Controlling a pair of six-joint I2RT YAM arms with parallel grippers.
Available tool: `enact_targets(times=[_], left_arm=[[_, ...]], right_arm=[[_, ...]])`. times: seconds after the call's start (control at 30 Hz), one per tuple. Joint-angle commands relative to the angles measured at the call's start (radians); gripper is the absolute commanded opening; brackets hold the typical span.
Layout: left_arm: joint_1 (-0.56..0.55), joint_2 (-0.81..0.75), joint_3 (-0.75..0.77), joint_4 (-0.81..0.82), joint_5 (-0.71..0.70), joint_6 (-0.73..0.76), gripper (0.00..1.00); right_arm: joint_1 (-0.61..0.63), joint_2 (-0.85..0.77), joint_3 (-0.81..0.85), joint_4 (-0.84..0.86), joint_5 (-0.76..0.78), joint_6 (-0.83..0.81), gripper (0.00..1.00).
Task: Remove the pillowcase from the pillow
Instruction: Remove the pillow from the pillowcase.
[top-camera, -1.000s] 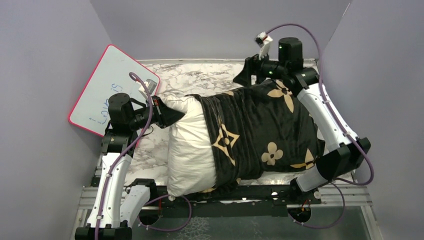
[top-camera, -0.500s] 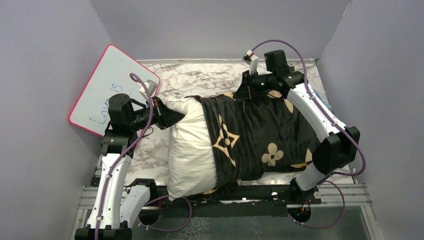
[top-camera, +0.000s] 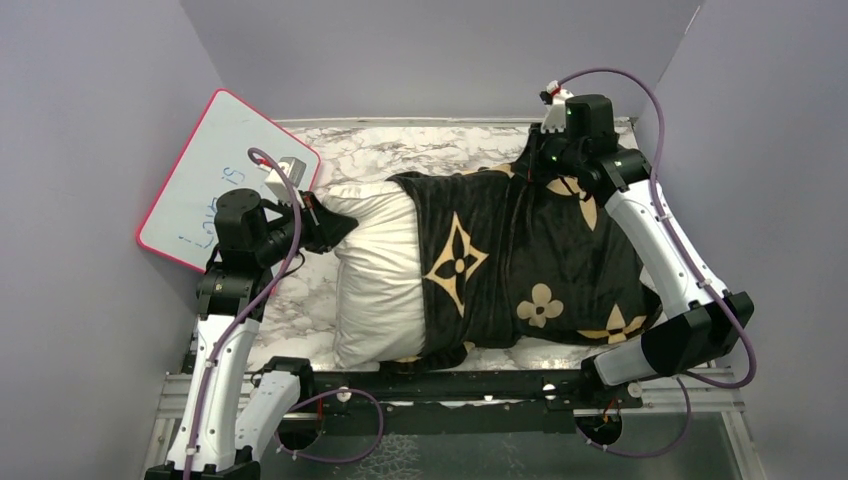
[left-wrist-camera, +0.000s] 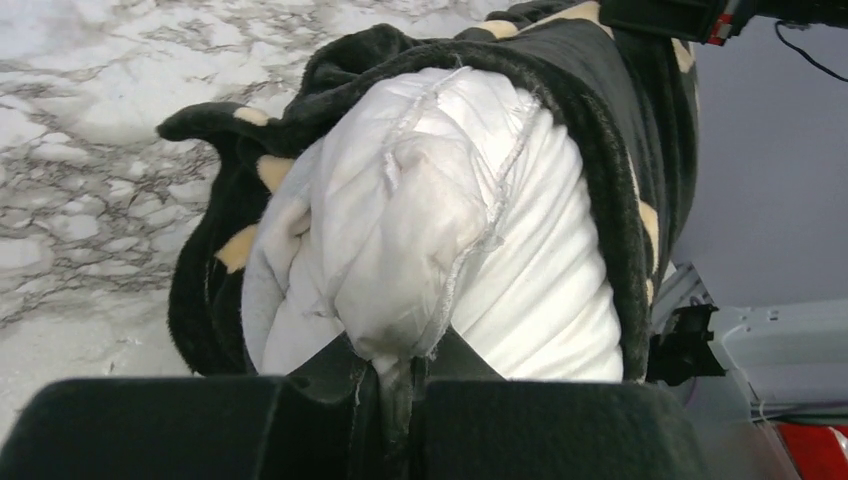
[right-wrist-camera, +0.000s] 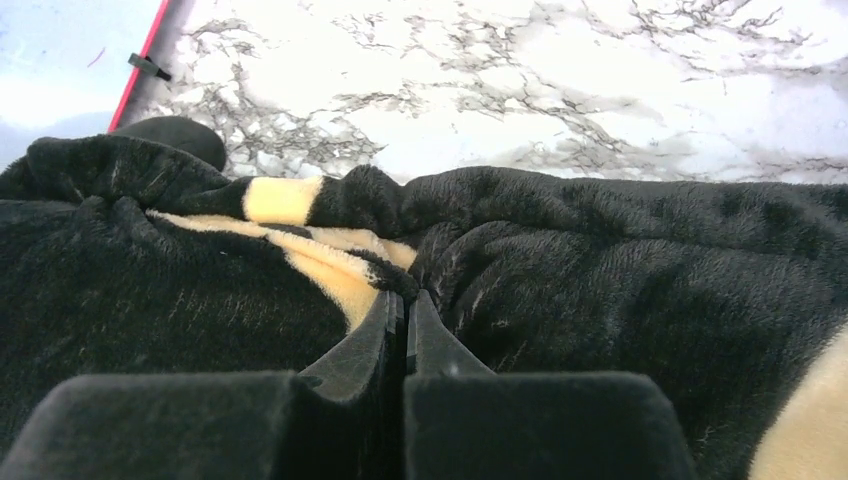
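noted right hand (top-camera: 541, 163) farther right than before, pinching pillowcase (top-camera: 520, 250) far edge, forearm stretched alongside; left hand (top-camera: 333, 226) clamped on pillow (top-camera: 380, 280) corner, high over bench (top-camera: 400, 150).

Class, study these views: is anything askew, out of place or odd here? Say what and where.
The whiteboard sits askew at the far left, turned at an angle to the table and apparently overhanging it. The pillow juts half out of the pillowcase, but that fits the job: left gripper pinches its corner, right gripper pinches the fabric.
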Motion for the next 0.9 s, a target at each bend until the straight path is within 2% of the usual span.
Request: enact_targets(times=[0.0, 0.17, 0.2, 0.4, 0.5, 0.57, 0.87], left_arm=[[0.027, -0.053, 0.069, -0.079, -0.260, 0.047, 0.00], [0.027, -0.042, 0.062, -0.077, -0.232, 0.036, 0.00], [0.027, -0.039, 0.059, -0.066, -0.202, 0.036, 0.00], [0.026, -0.027, 0.032, 0.037, 0.012, 0.028, 0.00], [0.026, -0.024, 0.027, 0.062, 0.074, 0.031, 0.00], [0.026, -0.024, 0.025, 0.068, 0.101, 0.034, 0.00], [0.027, -0.020, 0.018, 0.087, 0.141, 0.028, 0.00]], right_arm=[[-0.094, -0.023, 0.022, 0.062, 0.313, -0.030, 0.01], [-0.094, -0.045, 0.037, 0.050, 0.129, -0.032, 0.01], [-0.094, -0.042, 0.045, 0.042, 0.071, -0.046, 0.04], [-0.088, 0.027, 0.099, 0.017, -0.430, -0.046, 0.44], [-0.039, 0.067, 0.106, 0.056, -0.521, -0.040, 0.69], [0.002, 0.112, 0.133, 0.059, -0.544, -0.081, 0.81], [0.134, 0.458, 0.435, -0.160, -0.637, -0.199, 0.91]])
